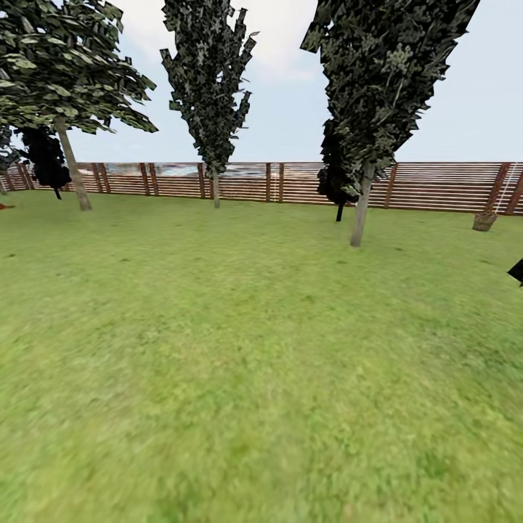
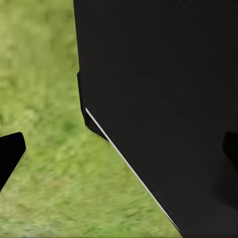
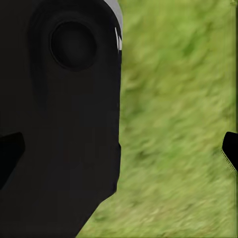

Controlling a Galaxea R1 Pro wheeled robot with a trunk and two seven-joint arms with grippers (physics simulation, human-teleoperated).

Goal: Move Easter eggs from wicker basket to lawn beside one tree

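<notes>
The lawn (image 1: 240, 349) spreads wide and green ahead of me. Far off at the right, a small brown wicker basket (image 1: 484, 221) sits by the fence; its inside is too small to make out. The three Easter eggs are out of view. The nearest tree (image 1: 361, 212) stands right of centre with a thin grey trunk. My left gripper (image 2: 119, 153) is open over the grass beside a black part of my body. My right gripper (image 3: 119, 153) is open too, with nothing between its fingers.
Two more trees stand farther back: one at the left (image 1: 73, 173) and one at the middle (image 1: 215, 190). A brown slatted fence (image 1: 290, 181) closes the garden behind them. A black piece of my arm (image 1: 517, 270) pokes in at the right edge.
</notes>
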